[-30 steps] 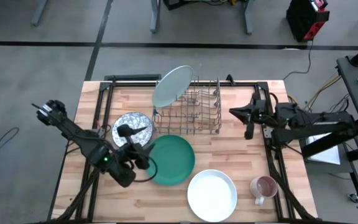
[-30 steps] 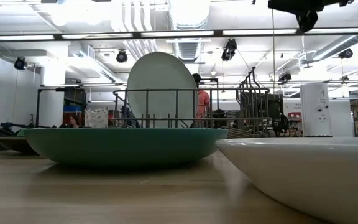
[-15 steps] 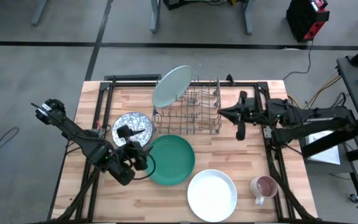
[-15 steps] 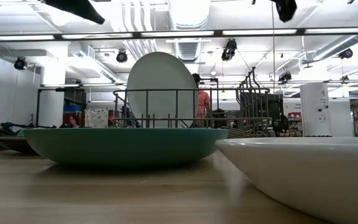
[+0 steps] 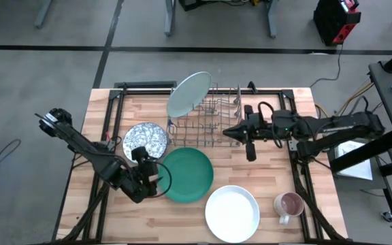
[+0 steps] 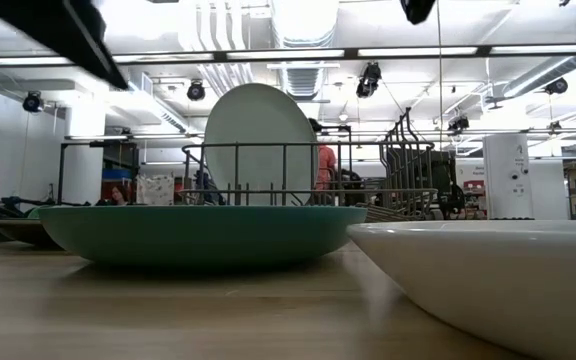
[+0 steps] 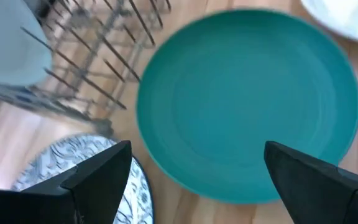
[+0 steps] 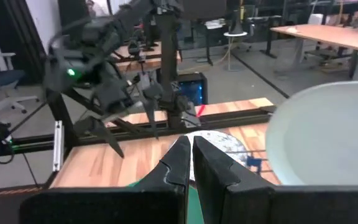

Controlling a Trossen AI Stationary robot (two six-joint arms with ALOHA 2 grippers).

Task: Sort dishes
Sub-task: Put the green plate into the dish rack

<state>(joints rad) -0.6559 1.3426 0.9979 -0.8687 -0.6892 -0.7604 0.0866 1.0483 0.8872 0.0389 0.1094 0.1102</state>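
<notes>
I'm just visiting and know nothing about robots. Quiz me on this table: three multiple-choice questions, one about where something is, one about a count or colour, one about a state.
1. Where is the pale mint plate?
A. standing in the wire rack
B. flat beside the mug
C. under the white plate

2. How many dishes lie flat on the table?
A. one
B. three
C. five

3. How are the left gripper fingers?
A. shut on a plate
B. open, holding nothing
C. shut on a mug

Answers:
1 A, it stands on edge in the rack.
2 B, the speckled dish, teal plate and white plate.
3 B, the left wrist view shows both fingers spread above the teal plate.
</notes>
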